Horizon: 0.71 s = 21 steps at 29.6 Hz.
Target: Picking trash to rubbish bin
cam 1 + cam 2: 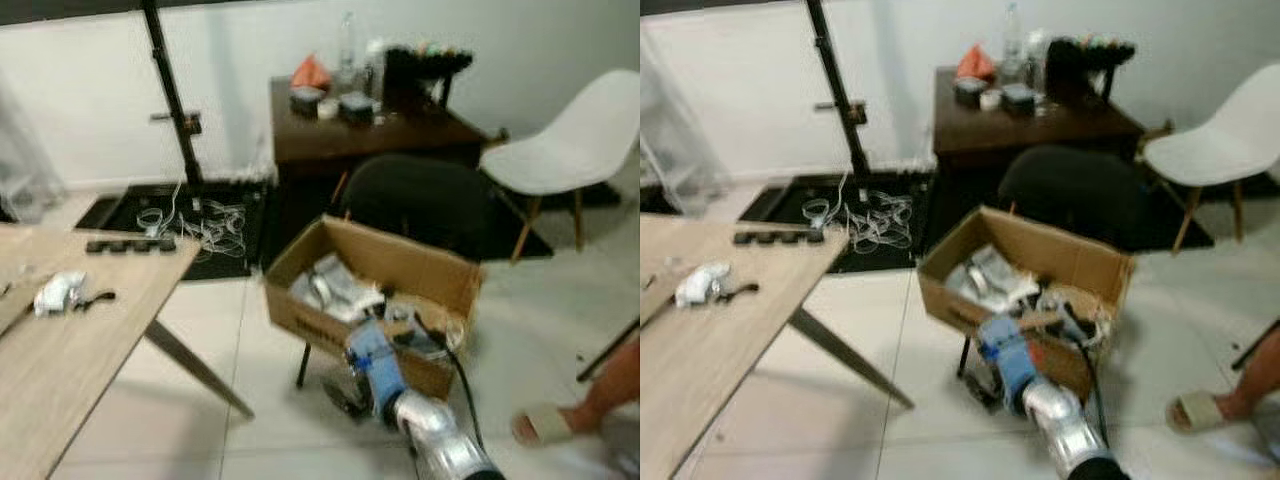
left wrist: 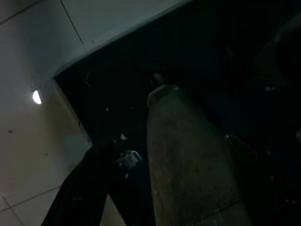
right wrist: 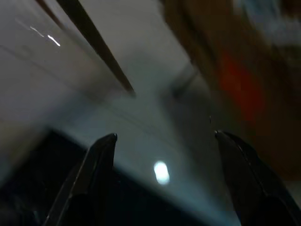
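While the right tool (image 3: 162, 141) hangs low beside the cardboard box (image 1: 400, 265), its fingers spread apart and holding nothing, the step in hand looks like a return for more trash. The box serves as the bin, sitting just beyond and above the tool, and it already holds crumpled pale wrappers (image 1: 335, 290) and dark bits near its closer corner. A crumpled white piece (image 1: 58, 292) lies on the wooden worktop (image 1: 70, 350), well away to the tool's left, and is likely the next pickup. To do it well, the robot should turn squarely toward the worktop, steady itself, and bring the fingers down astride the piece. The left tool (image 2: 164, 155) hangs idle in shadow; whether it is apart or together cannot be told.
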Available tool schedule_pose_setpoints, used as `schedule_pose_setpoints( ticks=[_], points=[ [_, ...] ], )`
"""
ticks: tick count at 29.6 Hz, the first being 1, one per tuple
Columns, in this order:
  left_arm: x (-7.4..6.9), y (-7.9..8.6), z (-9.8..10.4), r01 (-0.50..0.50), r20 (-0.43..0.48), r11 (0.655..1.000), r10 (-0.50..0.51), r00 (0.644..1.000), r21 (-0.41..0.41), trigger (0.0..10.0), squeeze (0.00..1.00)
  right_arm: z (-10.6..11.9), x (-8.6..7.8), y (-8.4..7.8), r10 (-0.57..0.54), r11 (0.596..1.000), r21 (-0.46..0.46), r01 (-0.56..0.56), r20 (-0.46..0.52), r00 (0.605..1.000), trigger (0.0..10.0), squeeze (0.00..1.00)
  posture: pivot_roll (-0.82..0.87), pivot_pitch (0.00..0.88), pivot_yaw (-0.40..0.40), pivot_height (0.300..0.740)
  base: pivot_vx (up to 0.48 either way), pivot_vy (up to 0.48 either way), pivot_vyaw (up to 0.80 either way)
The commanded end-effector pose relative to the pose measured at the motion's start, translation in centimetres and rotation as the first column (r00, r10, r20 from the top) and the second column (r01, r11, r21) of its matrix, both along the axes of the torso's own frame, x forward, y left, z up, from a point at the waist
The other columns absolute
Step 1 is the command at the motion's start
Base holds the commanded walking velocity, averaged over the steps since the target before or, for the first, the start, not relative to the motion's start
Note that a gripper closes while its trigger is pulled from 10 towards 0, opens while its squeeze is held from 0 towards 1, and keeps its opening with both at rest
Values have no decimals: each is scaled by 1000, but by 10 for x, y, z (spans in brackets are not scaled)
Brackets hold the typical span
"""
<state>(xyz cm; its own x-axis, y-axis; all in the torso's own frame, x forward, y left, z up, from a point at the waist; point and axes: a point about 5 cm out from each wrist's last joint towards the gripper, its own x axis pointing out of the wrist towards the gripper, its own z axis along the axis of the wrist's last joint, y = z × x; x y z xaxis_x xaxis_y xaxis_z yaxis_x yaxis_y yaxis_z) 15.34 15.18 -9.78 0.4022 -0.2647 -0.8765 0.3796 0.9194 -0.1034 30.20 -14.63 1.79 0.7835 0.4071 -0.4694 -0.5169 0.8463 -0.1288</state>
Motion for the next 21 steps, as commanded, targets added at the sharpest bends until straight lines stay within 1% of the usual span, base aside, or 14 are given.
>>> schedule_pose_setpoints(
  ticks=[1,2,3,5,6,7,10,11,13,14,17,18,19,21],
  points=[
    [-16,6,-6,1,-62,1000,1,998,29,10000,0,-10,-6,5,-5,1000,-8,5,-42,999,10000,0,-208,86,81,740,0,0,0],
    [-15,6,-6,-3,-57,1000,4,998,28,10000,0,-31,-24,-6,-67,997,-40,62,-136,988,10000,0,-208,86,81,740,0,0,0],
    [-15,6,-6,-3,-57,1000,4,998,28,10000,0,-31,-24,-6,-67,997,-40,62,-136,988,10000,0,-208,86,81,740,0,0,0],
    [-15,7,-6,-3,-53,1000,5,999,28,10000,0,-53,-47,-18,-124,989,-103,102,-235,964,10000,0,-208,86,81,740,0,0,0],
    [-15,7,-6,-3,-53,1000,5,999,28,10000,0,-53,-47,-18,-124,989,-103,102,-235,964,10000,0,-208,86,81,740,0,0,0],
    [-14,7,-5,-7,-42,1000,8,999,29,10000,0,-74,-74,-32,-196,974,-171,146,-329,924,10000,0,-203,85,84,740,0,0,0],
    [-14,7,-5,-8,-38,1000,9,999,30,10000,0,-80,-83,-36,-223,968,-192,162,-357,907,10000,0,-203,85,84,740,0,0,0],
    [-12,8,-4,-5,-27,1000,6,1000,31,10000,0,-87,-94,-42,-257,958,-224,180,-388,885,10000,0,-203,85,86,740,0,0,0],
    [1,8,1,-20,30,1000,19,999,20,10000,0,-103,-128,-60,-364,922,-304,241,-463,808,10000,0,-203,85,86,740,0,0,241],
    [1,8,1,-20,30,1000,19,999,20,10000,0,-103,-128,-60,-364,922,-304,241,-463,808,10000,0,-203,85,86,740,0,0,481],
    [31,2,15,-25,147,999,30,989,-36,10000,0,-118,-173,-80,-462,869,-428,247,-525,715,10000,0,-195,86,88,740,0,0,763],
    [40,-1,20,-17,176,998,27,984,-59,10000,0,-120,-181,-82,-474,863,-442,247,-537,698,10000,0,-195,86,88,740,0,0,756],
    [40,-1,20,-17,176,998,27,984,-59,10000,0,-120,-181,-82,-474,863,-442,247,-537,698,10000,0,-195,86,88,740,0,0,756],
    [56,-9,30,17,235,994,9,972,-111,10000,0,-123,-194,-84,-488,856,-457,241,-562,668,10000,0,-197,87,90,740,0,0,753]
  ],
)
